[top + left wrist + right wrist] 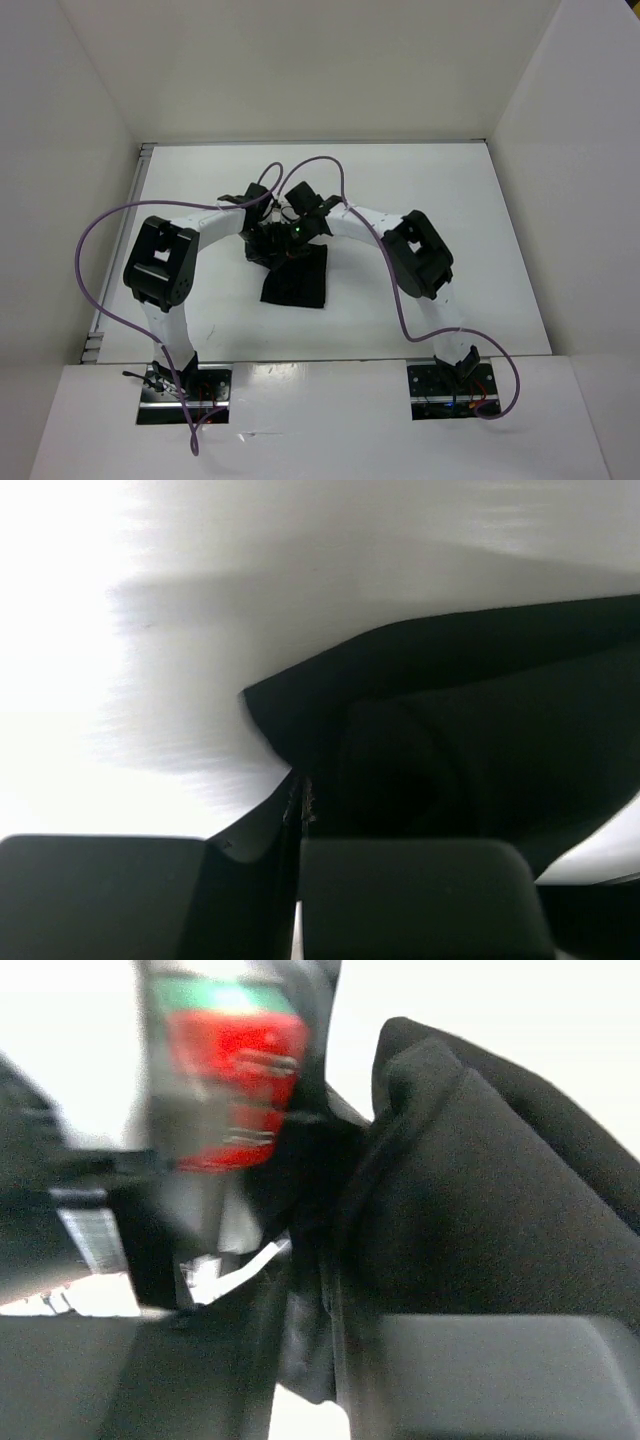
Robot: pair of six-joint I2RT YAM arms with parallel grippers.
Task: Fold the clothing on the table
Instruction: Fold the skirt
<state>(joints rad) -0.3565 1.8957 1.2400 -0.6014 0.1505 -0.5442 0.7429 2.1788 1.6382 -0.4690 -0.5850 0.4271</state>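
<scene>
White walls box in a flat, smooth white bench. From above, the plain black floppy cloth lies near its middle, between the two arms. Both arms bend inward, and the left fingers and right fingers meet close together at the cloth's far edge.

Over to the left wrist: the left fingers are pressed together, a pinch of cloth rising from the seam, white bench beyond.

Right wrist now, and it's blurry. The right fingers stand a sliver apart with cloth filling the gap; clamped or loose, I cannot tell. A red-and-green patch shows just behind.
</scene>
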